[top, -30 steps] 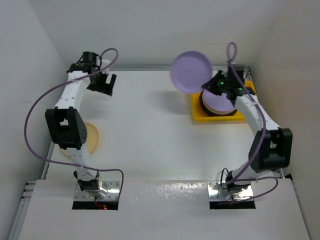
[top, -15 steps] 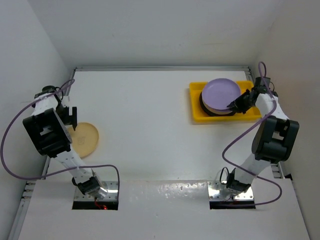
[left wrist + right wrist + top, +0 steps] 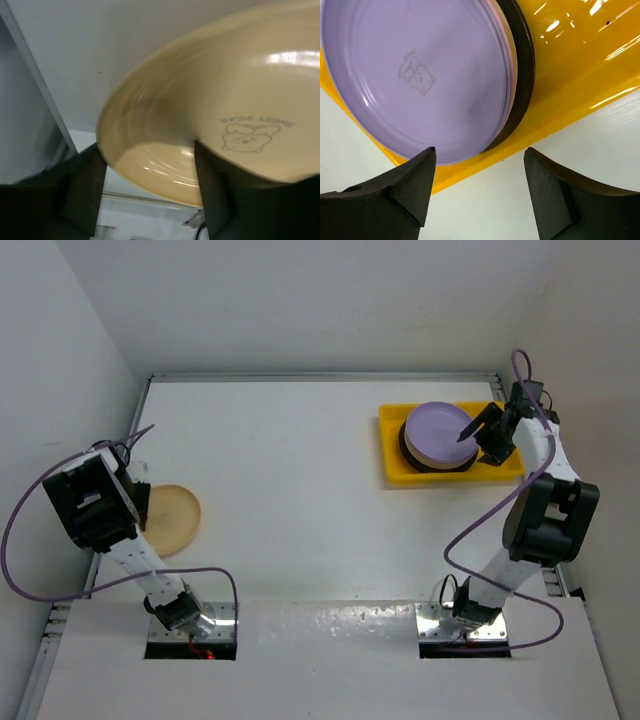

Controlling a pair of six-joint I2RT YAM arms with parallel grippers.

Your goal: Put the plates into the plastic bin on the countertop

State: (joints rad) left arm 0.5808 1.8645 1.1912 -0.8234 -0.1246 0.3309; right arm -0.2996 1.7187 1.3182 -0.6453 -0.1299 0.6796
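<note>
At 1 o'clock, lilac round plate (image 3: 438,427) in yellow rect. plastic bin (image 3: 395,475) is overhung by spread R gripper (image 3: 480,438); tan round plate (image 3: 172,518) is flanked by spread L gripper (image 3: 147,150).

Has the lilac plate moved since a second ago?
Yes. The lilac plate moved from beyond the far-left corner of the plastic bin rightward, onto the stack in it.

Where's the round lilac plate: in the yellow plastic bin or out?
In. The lilac plate tops the plate stack inside the yellow bin.
</note>
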